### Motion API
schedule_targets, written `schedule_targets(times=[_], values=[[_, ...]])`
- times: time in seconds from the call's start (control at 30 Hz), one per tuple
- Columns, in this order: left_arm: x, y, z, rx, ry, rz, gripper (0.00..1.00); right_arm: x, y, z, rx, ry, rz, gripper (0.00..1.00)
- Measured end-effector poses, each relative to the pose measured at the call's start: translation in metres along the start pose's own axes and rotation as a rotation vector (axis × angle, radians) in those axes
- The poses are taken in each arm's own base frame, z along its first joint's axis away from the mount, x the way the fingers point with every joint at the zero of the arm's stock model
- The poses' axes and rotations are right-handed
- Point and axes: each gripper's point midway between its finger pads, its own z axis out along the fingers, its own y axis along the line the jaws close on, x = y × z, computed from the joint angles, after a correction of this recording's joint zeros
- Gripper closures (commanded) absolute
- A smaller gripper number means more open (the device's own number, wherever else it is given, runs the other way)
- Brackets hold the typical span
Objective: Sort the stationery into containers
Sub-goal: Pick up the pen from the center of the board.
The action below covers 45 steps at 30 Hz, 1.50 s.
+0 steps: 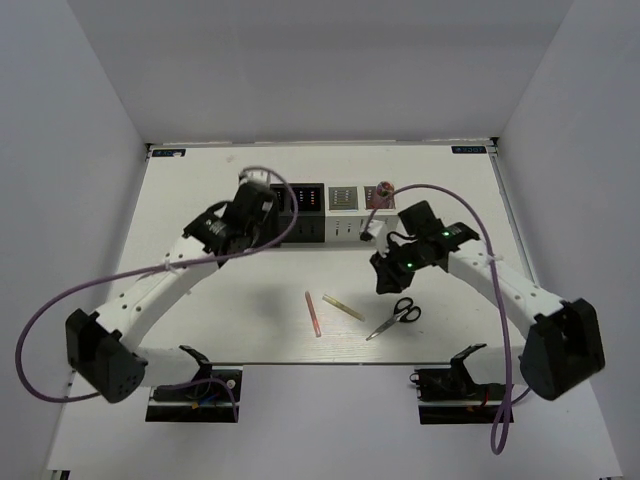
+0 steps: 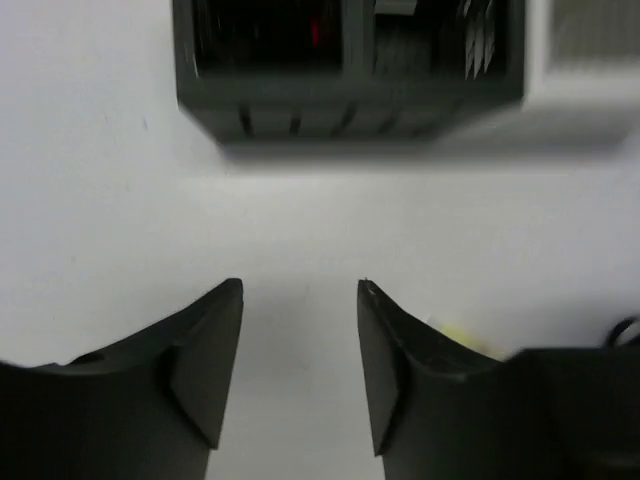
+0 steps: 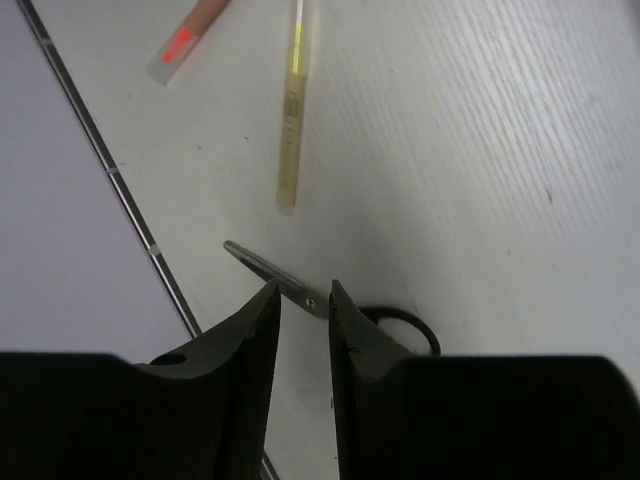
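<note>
Four perforated containers stand in a row at the back; a black one point(image 1: 306, 198), a white one point(image 1: 343, 198) and the rightmost point(image 1: 381, 192), with a pink-topped item in it, show. The leftmost is mostly hidden by my left arm. My left gripper point(image 1: 262, 203) point(image 2: 300, 290) is open and empty above bare table in front of the black containers point(image 2: 350, 90). My right gripper point(image 1: 385, 277) point(image 3: 304, 288) is open and empty, its tips well above the table, behind the black-handled scissors point(image 1: 395, 318) point(image 3: 285, 277). A pale stick point(image 1: 343, 306) point(image 3: 291, 130) and a pink pencil point(image 1: 314, 313) point(image 3: 185, 40) lie left of the scissors.
The white table point(image 1: 200, 190) is walled on three sides. Its near edge point(image 3: 110, 170) runs close to the scissors. A light container point(image 2: 590, 60) sits right of the black ones in the left wrist view. Purple cables loop over both arms.
</note>
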Motion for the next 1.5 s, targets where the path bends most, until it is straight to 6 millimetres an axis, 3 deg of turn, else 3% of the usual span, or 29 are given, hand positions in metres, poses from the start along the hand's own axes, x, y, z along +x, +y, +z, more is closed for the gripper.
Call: schedule_targets(times=[0.13,0.2,0.27,0.47,0.67,0.8,0.97,1.13,1.5], values=[[0.106,0.028,-0.011,-0.002,0.250,0.073,0.30,-0.012,0.011,0.024,-0.035,0.095,-0.071,0.61],[0.143,0.045,-0.019,-0.009,0.323,0.091,0.26,-0.019,0.015,0.036,-0.038,0.135,-0.093,0.60],[0.159,0.059,-0.031,-0.002,0.326,0.079,0.24,-0.026,0.016,0.049,-0.031,0.170,-0.107,0.60],[0.152,0.077,-0.055,0.044,0.173,0.012,0.23,-0.029,0.020,0.086,0.009,0.263,-0.125,0.58],[0.172,0.093,-0.052,0.013,0.179,0.024,0.23,-0.027,0.025,0.118,0.044,0.353,-0.161,0.58],[0.174,0.096,-0.056,0.015,0.166,0.027,0.22,-0.030,0.022,0.132,0.074,0.381,-0.179,0.58],[0.171,0.097,-0.060,0.030,0.136,0.020,0.22,-0.034,0.016,0.143,0.117,0.403,-0.195,0.57],[0.171,0.098,-0.061,0.031,0.132,0.020,0.22,-0.025,0.012,0.151,0.134,0.445,-0.198,0.57],[0.170,0.100,-0.061,0.029,0.132,-0.003,0.22,-0.019,0.011,0.153,0.152,0.461,-0.208,0.61]])
